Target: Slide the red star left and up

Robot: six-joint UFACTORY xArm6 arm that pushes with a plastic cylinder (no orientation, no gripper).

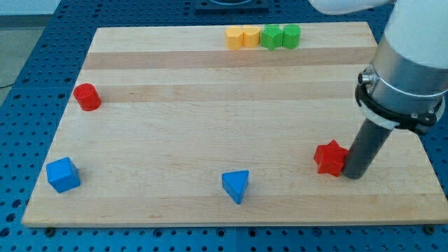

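The red star (330, 157) lies on the wooden board (210, 126) at the view's lower right. My tip (354, 176) is at the end of the dark rod, right beside the star's right side, touching it or nearly so. The rod hangs from the grey and white arm at the view's upper right.
A red cylinder (87, 96) sits at the left. A blue cube (63, 175) is at the lower left. A blue triangle (236, 185) is at the bottom middle. Two yellow blocks (242, 37) and two green blocks (281, 36) line the top edge.
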